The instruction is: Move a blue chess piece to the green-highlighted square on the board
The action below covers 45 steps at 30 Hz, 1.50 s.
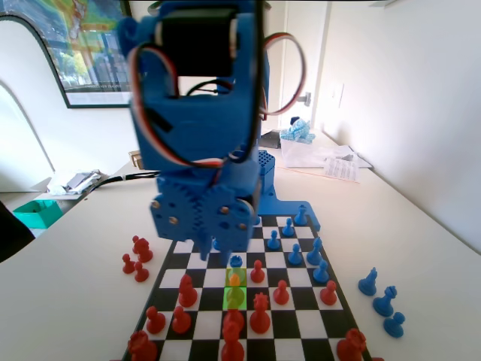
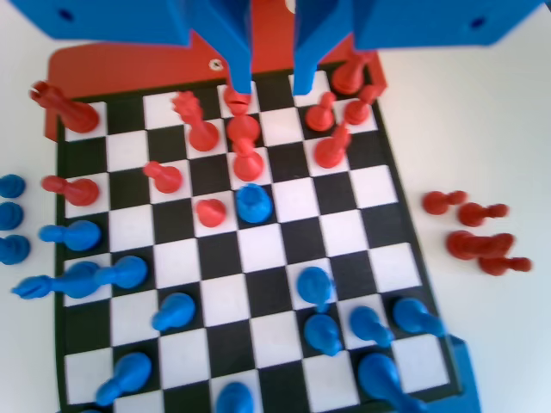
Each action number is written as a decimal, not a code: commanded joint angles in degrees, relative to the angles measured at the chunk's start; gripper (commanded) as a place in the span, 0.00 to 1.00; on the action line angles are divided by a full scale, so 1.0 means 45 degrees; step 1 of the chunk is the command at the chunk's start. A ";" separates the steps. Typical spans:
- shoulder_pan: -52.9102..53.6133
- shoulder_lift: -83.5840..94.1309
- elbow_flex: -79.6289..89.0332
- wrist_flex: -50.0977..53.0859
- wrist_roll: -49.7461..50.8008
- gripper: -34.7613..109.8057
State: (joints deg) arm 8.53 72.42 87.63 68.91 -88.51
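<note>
From the fixed view I see my blue arm filling the upper centre of the frame, its pincer (image 1: 225, 244) hanging over the far middle of the board (image 1: 304, 320). In the wrist view the pincer (image 2: 271, 86) hangs from the top edge with its two jaws apart, a clear gap between the tips, and nothing held between them.

The blue chess piece (image 1: 236, 261) stands alone in the fixed view just below the pincer tips, slightly right of centre, on the farther of the two green-highlighted squares (image 1: 234, 289). The green tint covers what looks like two stacked squares in the centre column, and a small piece tinted orange and green (image 1: 234, 280) stands inside it; I cannot tell its true colour. In the wrist view the blue chess piece (image 2: 254, 203) sits at centre frame, just beside a red pawn (image 2: 210, 212) on its left and below another red pawn (image 2: 248, 161).

Red pieces crowd the lower part of the fixed view, blue pieces line the far right of the board. On the table (image 1: 68, 301), captured red pawns (image 1: 137, 259) lie at the left and three blue pieces (image 1: 382, 301) at the right.
</note>
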 commanded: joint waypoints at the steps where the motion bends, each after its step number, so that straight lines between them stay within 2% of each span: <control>1: 0.0137 0.0215 -0.0156 -0.0195 -0.0488 0.31; 22: -0.0859 -0.0312 0.1270 -0.1582 -0.1094 0.32; 45: -0.0957 -0.1348 0.0664 -0.1602 -0.1094 0.32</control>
State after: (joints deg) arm 3.96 64.51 93.43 61.08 -92.81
